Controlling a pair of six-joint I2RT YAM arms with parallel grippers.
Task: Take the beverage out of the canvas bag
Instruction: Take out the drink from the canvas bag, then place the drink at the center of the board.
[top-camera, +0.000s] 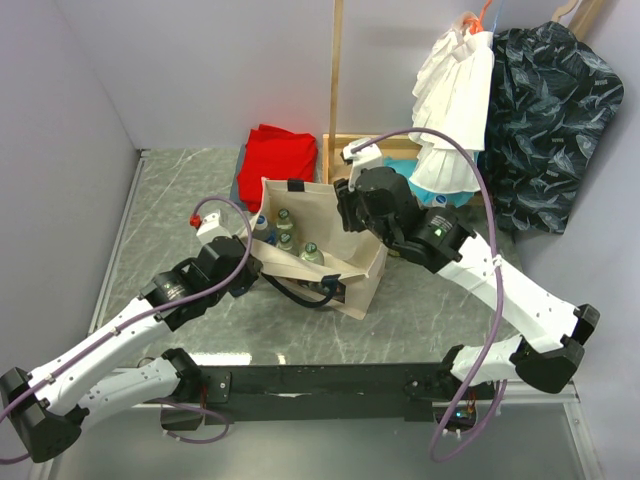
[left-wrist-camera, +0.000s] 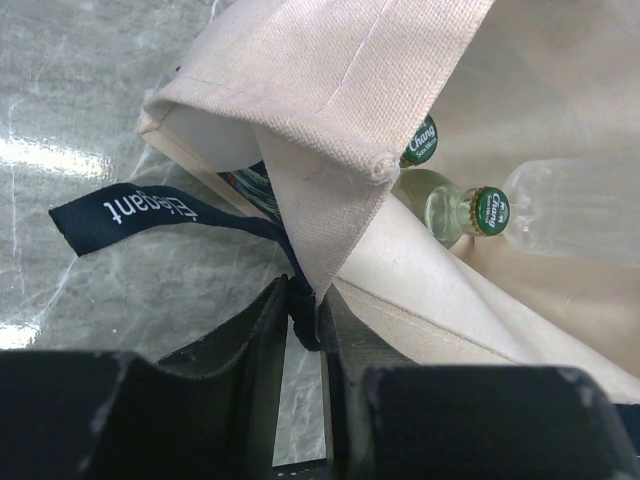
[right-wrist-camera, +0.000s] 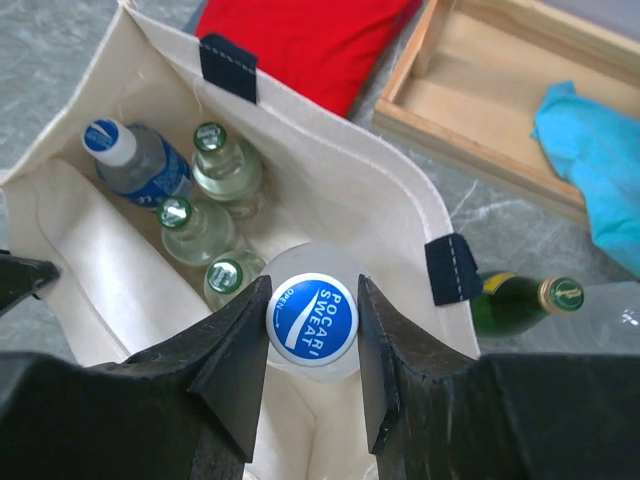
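The beige canvas bag (top-camera: 365, 285) stands open mid-table. It also shows in the right wrist view (right-wrist-camera: 330, 130) and the left wrist view (left-wrist-camera: 330, 90). My right gripper (top-camera: 350, 205) is over the bag's far right corner. In the right wrist view it (right-wrist-camera: 312, 290) is shut on the blue cap of a Pocari Sweat bottle (right-wrist-camera: 312, 325), held upright above the bag's opening. My left gripper (top-camera: 255, 270) is at the bag's left side. In the left wrist view it (left-wrist-camera: 303, 300) is shut on the bag's rim corner where the navy strap (left-wrist-camera: 140, 212) joins.
Inside the bag stand three green-capped glass bottles (right-wrist-camera: 225, 165) and another blue-capped bottle (right-wrist-camera: 140, 160). A green bottle (right-wrist-camera: 520, 300) stands on the table beside the bag. A red cloth (top-camera: 280, 155), a wooden tray (right-wrist-camera: 480, 110) with a blue cloth (right-wrist-camera: 590, 150) and hanging clothes (top-camera: 545, 120) are behind.
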